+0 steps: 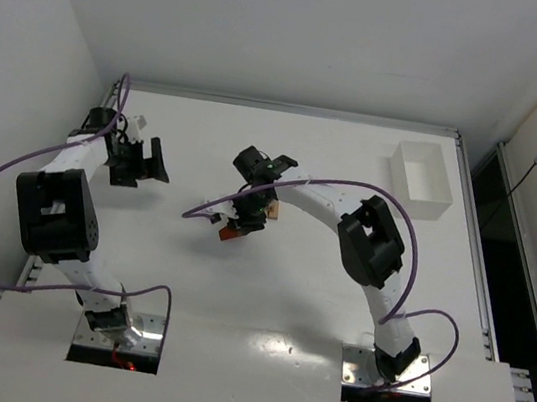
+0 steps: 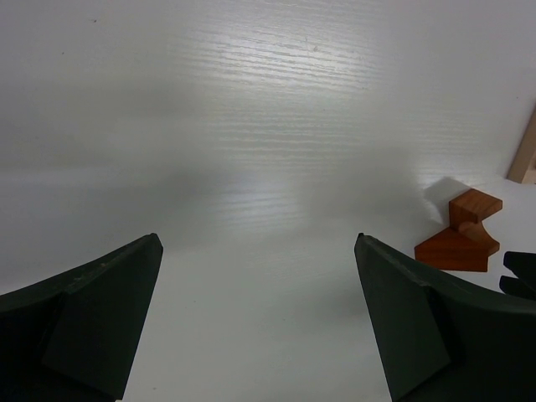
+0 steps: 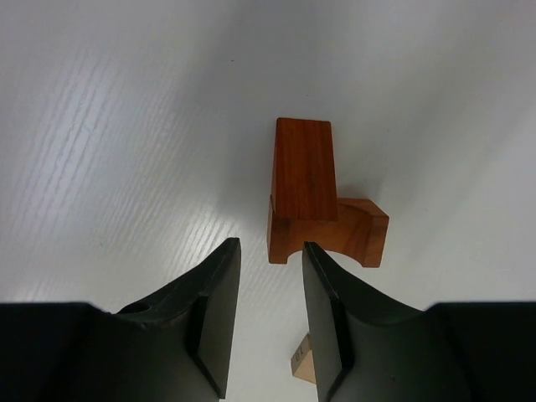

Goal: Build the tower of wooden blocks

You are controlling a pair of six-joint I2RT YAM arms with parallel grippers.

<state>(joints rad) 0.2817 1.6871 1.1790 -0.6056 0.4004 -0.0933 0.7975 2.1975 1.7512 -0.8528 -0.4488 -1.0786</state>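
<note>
The left fingers (image 2: 100,310) stand wide apart with only bare counter (image 2: 251,126) between them. They hover well clear of the work, probably parked so they do not crowd the other arm. Off past their right-hand finger sits the start of the tower: a reddish-brown arch block (image 3: 335,234) lying flat on the counter. A reddish-brown bar (image 3: 303,167) lies flat on the arch's top face, towards one end rather than centred. That offset leaves it less margin against a nudge.

The right fingers (image 3: 205,318) are drawn close, with a narrow gap left between them and nothing clamped in it. Their tips point at the arch block, which lies just ahead of them, and no contact shows. The stance suits either backing away from a fresh placement or lining up on the stack.

Deep in the gap, against the inner side of the right-hand finger, a pale tan piece (image 3: 301,362) shows. Whether it lies on the counter or touches the finger cannot be told. Far to the right a white tray (image 1: 427,207) sits well apart from everything.
</note>
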